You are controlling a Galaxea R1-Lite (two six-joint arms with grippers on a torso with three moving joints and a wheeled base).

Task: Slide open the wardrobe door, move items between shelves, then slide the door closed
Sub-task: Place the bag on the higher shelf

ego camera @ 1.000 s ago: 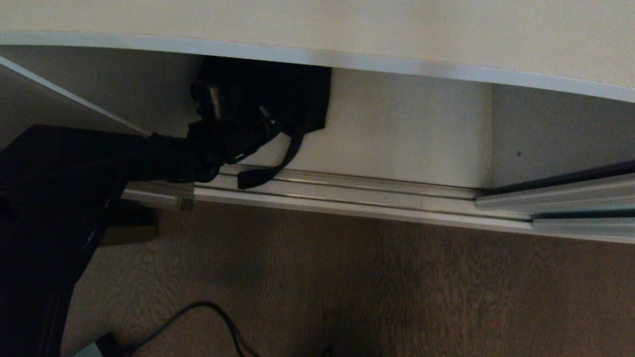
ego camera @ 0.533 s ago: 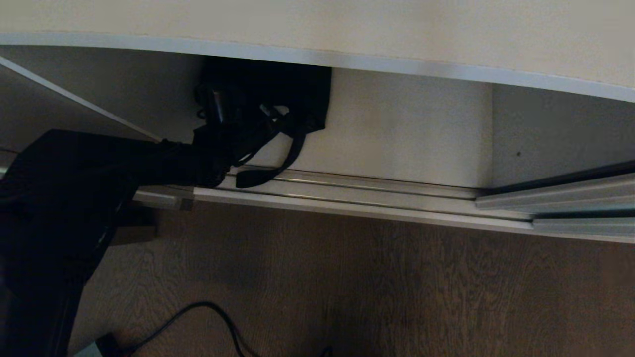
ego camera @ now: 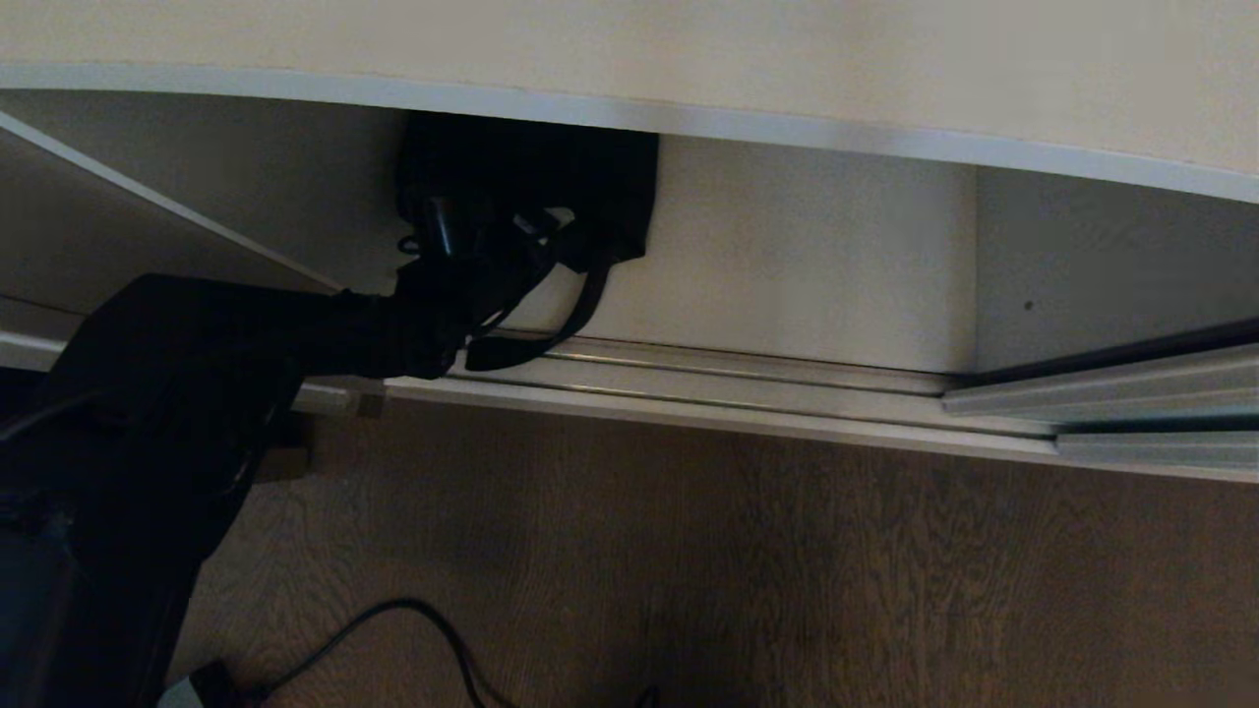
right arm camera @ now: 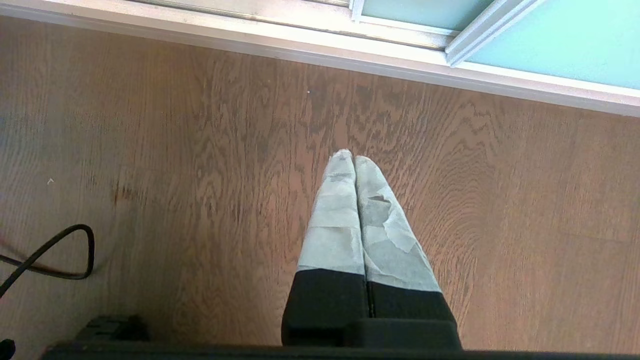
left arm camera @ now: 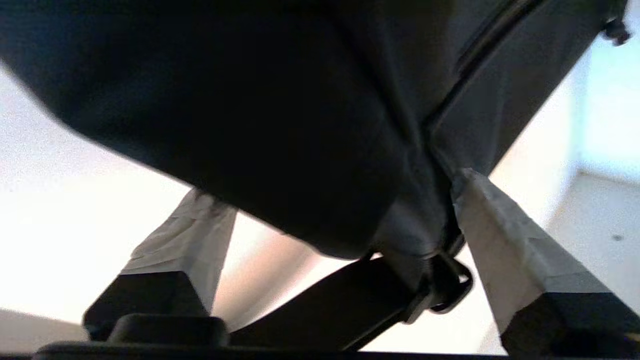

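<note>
1. The left pincer (left arm camera: 340, 220) reaches into the wardrobe's lowest compartment, its taped fingers (left arm camera: 505, 240) spread wide on either side of the black fabric bag (ego camera: 551, 187), gripping nothing.
2. The bag sits on the bottom shelf (ego camera: 787, 265), under the shelf board above (ego camera: 689, 118), towards the left of the opening.
3. Risk: one long strap (ego camera: 580, 305) trails forward onto the sliding track (ego camera: 738, 379). If it lies there when the sliding wardrobe door (ego camera: 1111, 398) is pushed shut, the panel will likely catch or jam on it.
4. Risk: in the left wrist view a strap and its metal buckle (left arm camera: 450, 290) lie between the fingers. Pulling the arm back could snag that buckle and drag the floppy bag out over the track.
5. The right pincer (right arm camera: 354, 156) hangs over the brown floor (right arm camera: 200, 150), fingers pressed together, empty.
6. The head view shows where the bag and the trailing strap lie in the wardrobe, but the pincer there merges with the dark fabric.
7. The left wrist view alone shows the spread fingers and the buckle; the right wrist view shows the door's mint glass and a loose cable (right arm camera: 55, 255).
</note>
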